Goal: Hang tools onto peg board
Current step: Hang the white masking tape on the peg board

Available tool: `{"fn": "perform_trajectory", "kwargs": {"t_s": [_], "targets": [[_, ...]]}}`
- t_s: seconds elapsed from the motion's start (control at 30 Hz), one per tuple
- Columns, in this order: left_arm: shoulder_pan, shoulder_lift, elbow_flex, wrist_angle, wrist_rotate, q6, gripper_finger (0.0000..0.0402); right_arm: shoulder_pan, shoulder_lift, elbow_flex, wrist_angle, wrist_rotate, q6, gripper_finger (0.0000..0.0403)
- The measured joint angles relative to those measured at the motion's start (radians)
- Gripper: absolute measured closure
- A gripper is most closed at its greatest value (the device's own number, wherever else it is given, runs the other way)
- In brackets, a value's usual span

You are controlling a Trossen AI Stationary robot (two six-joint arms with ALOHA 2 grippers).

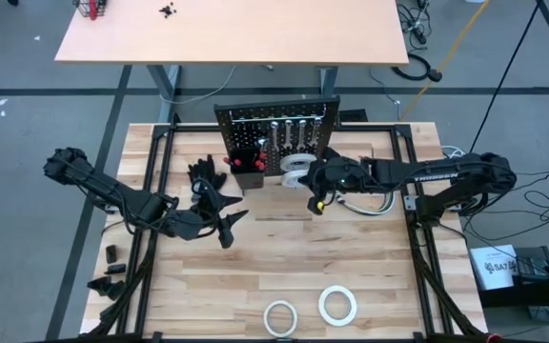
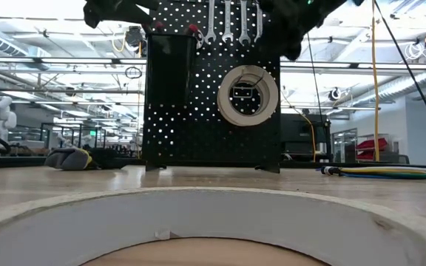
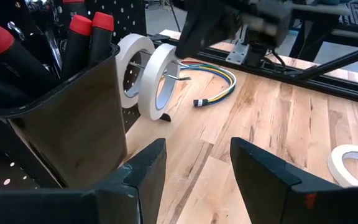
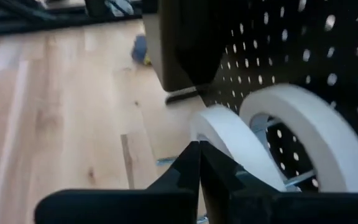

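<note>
The peg board (image 1: 276,133) stands upright at the table's far middle, with silver wrenches (image 2: 228,26) hanging near its top. Red-capped screwdrivers (image 3: 82,34) stick up out of its black bin (image 3: 73,118). Two white tape rolls (image 3: 160,78) (image 3: 132,65) hang on a hook low on the board. My right gripper (image 4: 199,163) is shut, right by the outer roll (image 4: 235,146) on the hook. My left gripper (image 3: 197,168) hovers open in front of the bin, above the table, with nothing between its fingers. My right gripper has nothing between its shut fingers. Their tips stand close against the rim of the outer tape roll (image 4: 219,134) on the hook, coming from the table's right and slanting down. I cannot tell whether they touch it.
Two loose tape rolls (image 1: 281,317) (image 1: 337,305) lie flat near the table's front edge. Black gloves (image 1: 208,176) lie left of the board. A coiled coloured cable (image 1: 370,205) lies to its right. Black frame rails (image 1: 151,181) run along both sides of the table.
</note>
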Motion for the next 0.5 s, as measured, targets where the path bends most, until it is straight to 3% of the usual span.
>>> {"fn": "perform_trajectory", "kwargs": {"t_s": [0.13, 0.5], "targets": [[0.000, 0.000, 0.000, -0.001, 0.000, -0.005, 0.0219, -0.001, 0.046, 0.000, 0.007, 0.018, 0.003, 0.0402], [-0.001, 0.000, 0.000, -0.012, 0.006, -0.027, 0.0219, -0.030, 0.073, 0.000, 0.064, 0.215, 0.029, 0.0402]]}}
